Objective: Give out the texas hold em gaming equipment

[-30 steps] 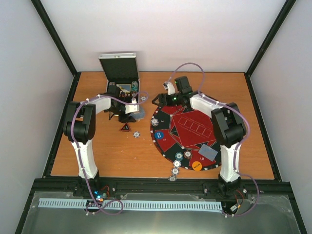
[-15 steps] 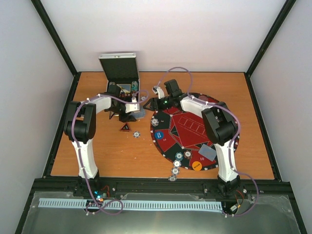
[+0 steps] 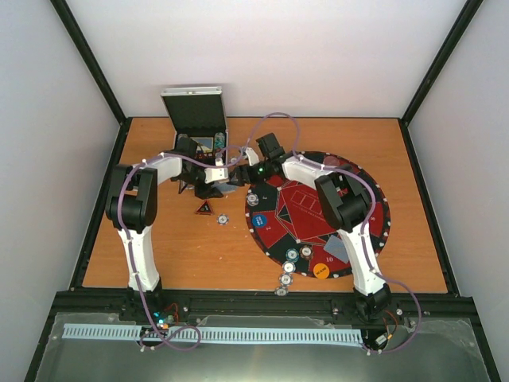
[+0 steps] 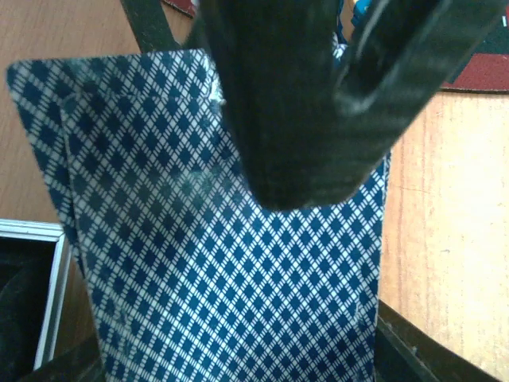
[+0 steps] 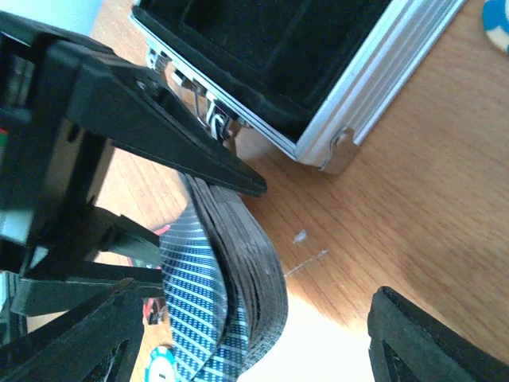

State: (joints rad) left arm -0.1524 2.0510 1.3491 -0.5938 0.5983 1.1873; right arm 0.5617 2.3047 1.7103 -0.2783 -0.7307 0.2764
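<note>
Beside the open case (image 5: 374, 72), the left fingers (image 4: 294, 103) clench the bowed card deck (image 4: 223, 278) above the surface (image 5: 413, 207), while the right fingers (image 5: 429, 334) stand spread either side of its edge. Closing on several cards instead of one could drag the deck loose and scatter it.
</note>
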